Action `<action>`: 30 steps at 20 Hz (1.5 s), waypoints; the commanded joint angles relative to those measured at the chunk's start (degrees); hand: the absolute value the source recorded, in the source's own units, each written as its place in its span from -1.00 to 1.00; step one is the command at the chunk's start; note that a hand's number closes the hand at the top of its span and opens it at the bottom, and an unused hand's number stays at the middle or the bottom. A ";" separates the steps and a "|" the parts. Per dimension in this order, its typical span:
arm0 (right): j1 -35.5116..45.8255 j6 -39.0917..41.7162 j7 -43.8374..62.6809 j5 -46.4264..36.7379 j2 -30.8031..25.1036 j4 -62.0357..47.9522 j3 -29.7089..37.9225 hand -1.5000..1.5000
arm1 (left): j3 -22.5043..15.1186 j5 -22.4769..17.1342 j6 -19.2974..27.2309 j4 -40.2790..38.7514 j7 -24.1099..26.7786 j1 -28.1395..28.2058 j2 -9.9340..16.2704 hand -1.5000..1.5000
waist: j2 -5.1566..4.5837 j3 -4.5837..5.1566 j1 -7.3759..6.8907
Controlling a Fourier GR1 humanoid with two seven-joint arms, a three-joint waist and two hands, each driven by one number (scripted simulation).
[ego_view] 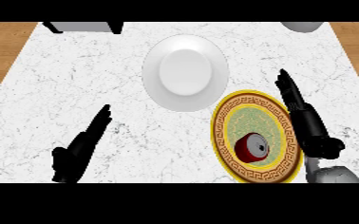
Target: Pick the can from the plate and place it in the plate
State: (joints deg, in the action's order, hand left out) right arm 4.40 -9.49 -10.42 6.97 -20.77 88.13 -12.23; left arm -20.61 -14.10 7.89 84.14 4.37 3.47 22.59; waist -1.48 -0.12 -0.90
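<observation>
Grey box (84,26) and pale round object (304,26) cut off at top edge.

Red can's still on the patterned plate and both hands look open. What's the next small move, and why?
Probably shift the right robot hand left and curl it round the red can: it lies open beside the patterned plate, holding nothing, and the white plate awaits.

Two plates on the counter (84,76): far plate (185,72) mid-counter, near plate (257,137) to its right & closer, rims just about meeting. Can (252,147) lies in the near plate, toward its near side. Right hand (301,114) along that plate's right rim; left hand (80,147) near-left, well apart.
</observation>
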 commanded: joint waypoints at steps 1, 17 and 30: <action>-0.72 3.05 0.71 2.18 0.42 -0.03 2.86 1.00 | 3.10 0.33 0.80 1.05 -0.51 2.31 -0.26 0.00 | 1.52 0.11 0.76; -23.75 -5.45 -18.20 -6.79 0.62 1.53 7.47 -1.00 | 11.72 -0.10 4.00 -6.61 -9.22 -12.69 -0.14 0.00 | 1.45 0.13 1.64; -23.80 -4.19 14.83 -23.50 -4.71 22.19 -0.55 -1.00 | 14.97 0.84 -0.24 -6.36 -8.81 -12.36 -0.99 0.00 | 1.46 0.18 1.00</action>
State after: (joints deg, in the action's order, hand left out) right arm -20.72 -14.79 -4.87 -11.95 -25.08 105.74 -10.02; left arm -6.74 -13.71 9.33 79.89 -6.64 -8.92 22.02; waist 0.03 0.05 0.22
